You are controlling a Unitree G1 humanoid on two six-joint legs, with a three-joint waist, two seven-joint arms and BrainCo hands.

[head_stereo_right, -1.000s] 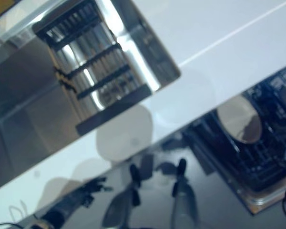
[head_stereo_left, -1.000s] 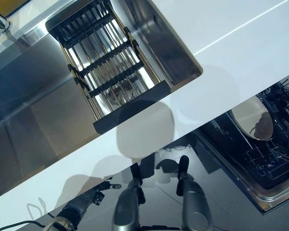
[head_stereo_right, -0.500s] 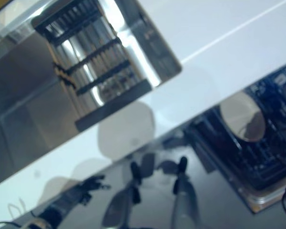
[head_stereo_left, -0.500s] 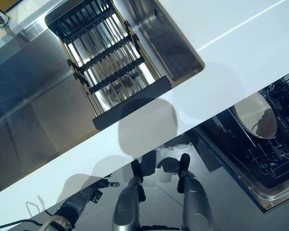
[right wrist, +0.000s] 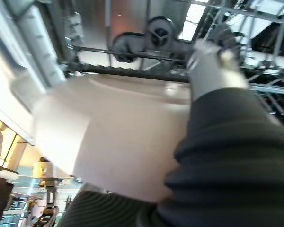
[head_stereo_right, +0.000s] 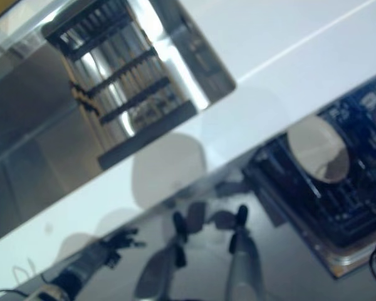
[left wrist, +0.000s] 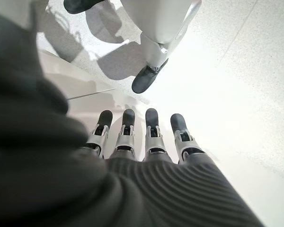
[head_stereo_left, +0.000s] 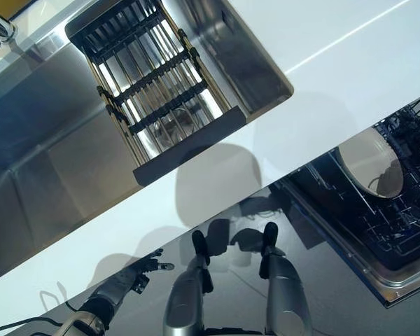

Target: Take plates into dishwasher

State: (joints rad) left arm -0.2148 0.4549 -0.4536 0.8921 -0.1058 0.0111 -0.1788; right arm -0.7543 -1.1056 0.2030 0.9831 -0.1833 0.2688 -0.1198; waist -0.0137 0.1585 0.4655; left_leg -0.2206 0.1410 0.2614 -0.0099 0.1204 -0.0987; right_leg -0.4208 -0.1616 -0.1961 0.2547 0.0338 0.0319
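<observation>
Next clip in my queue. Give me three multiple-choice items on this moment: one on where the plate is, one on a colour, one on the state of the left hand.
1. Where is the plate?
A. In the dishwasher rack
B. In the sink
C. On the floor

2. What colour is the plate?
A. Blue
B. Off-white
C. Black

3. How is the left hand?
A. Curled round a plate
B. Pinching a cloth
C. Fingers straight, holding nothing

Key: 1 A, the plate stands among the rack's wires, beside the white counter, while the drying rack over the sink holds nothing. 2 B, it shows pale cream in both eye views and in the right wrist view. 3 C, the left wrist view shows the fingers stretched out over bare floor.
</observation>
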